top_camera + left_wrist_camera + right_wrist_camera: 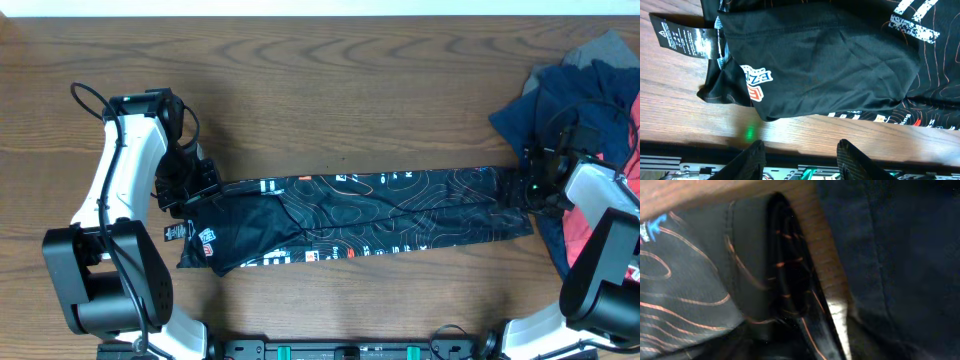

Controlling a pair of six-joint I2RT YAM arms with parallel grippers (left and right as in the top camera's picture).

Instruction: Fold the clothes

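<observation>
Firstly, left gripper (188, 188): it sits at the left end of the garment, above the table's left half.
Left fingers: the two dark fingers (750, 160) stand apart with nothing between them. They hold nothing, and the cloth lies just beyond their tips.
Hang tag: a black rectangular card tag with small white print (685, 37) lies flat on the wood, joined to the garment's left end.
Jersey: the black sports jersey with thin orange contour lines and white lettering (370, 215) lies flat as a long folded band across the middle of the brown wooden table (350, 90). It reaches from one gripper to the other. Its left end is wider and bears a red-and-white logo.
Right gripper (537, 185): it is at the jersey's right end, low over the cloth's edge.
Right fingers: the wrist view is too close and dark, filled with a fold of the jersey, so I cannot tell whether they are apart or closed.
Pile: a heap of navy cloth (570, 85), grey cloth (600, 45) and coral-red cloth (585, 235) lies at the table's right edge, just beside the jersey's end.
</observation>
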